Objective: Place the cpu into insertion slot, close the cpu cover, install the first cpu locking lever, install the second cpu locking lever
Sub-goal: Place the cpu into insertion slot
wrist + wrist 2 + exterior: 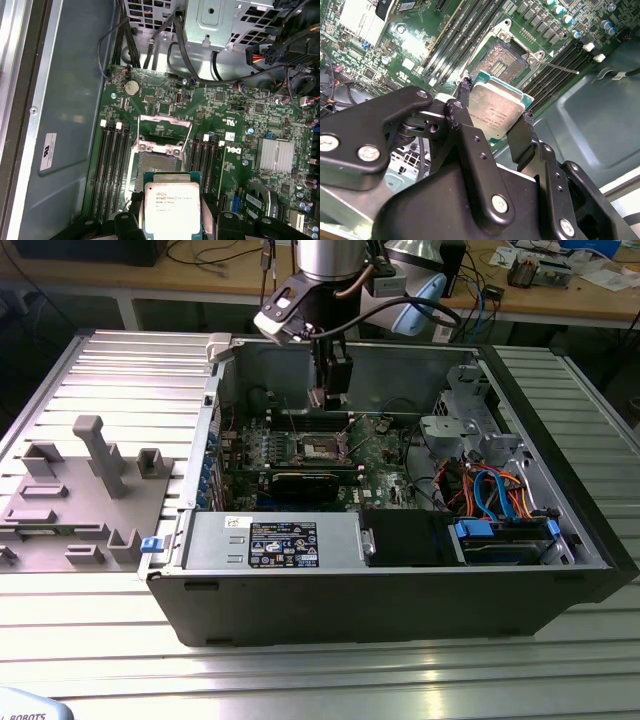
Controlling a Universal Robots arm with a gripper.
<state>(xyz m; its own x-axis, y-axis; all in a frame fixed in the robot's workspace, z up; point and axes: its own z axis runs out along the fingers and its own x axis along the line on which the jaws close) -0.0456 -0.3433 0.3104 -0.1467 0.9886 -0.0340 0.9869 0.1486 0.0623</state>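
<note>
My gripper [495,107] is shut on the cpu [498,109], a silver-topped square chip on a green edge, with a black finger [520,140] on each of two opposite sides. In the first wrist view the cpu [172,200] hangs above the motherboard, partly over the near edge of the insertion slot [156,170]. The slot's dark centre [502,60] lies bare. The cpu cover [165,131], a silvery frame, stands swung open at the slot's far side. In the exterior view the gripper [330,390] hovers inside the open computer case above the slot [325,447].
Black memory slots [112,160] flank the socket on both sides. A thin metal lever [560,67] sticks out beside the socket. Cables [150,50] and a drive cage [225,20] crowd one end of the case [380,590]. A grey fixture [90,490] sits at the exterior view's left.
</note>
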